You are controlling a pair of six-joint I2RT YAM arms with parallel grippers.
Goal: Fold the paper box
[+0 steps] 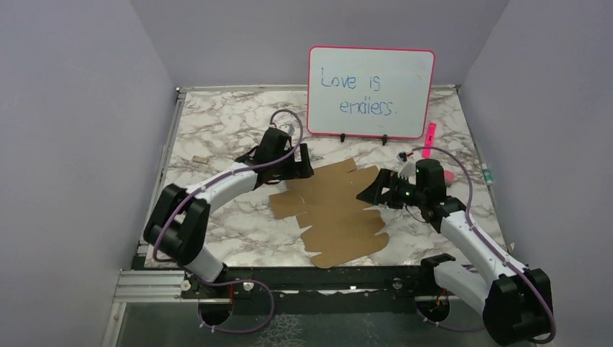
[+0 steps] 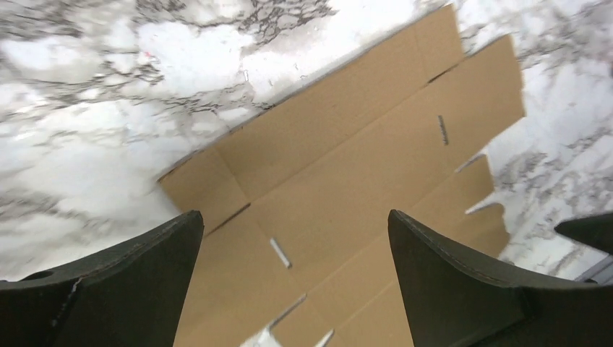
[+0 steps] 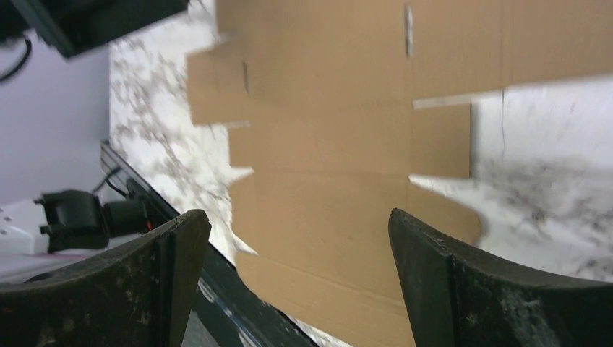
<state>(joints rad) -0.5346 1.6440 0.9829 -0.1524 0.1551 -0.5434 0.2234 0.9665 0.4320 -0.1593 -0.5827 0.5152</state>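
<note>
hovering over the flat paper box [image 1: 334, 213], nothing folded yet
our left gripper [image 2: 293, 217] and right gripper [image 3: 298, 215] gape wide, both empty

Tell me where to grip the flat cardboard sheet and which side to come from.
Take the paper box by an outer flap, such as the left flap nearest the left gripper, coming in low from its outer side. The sheet lies flat, so only an edge gives the open jaws something to pinch, and the cuts likely let a flap lift alone.
</note>
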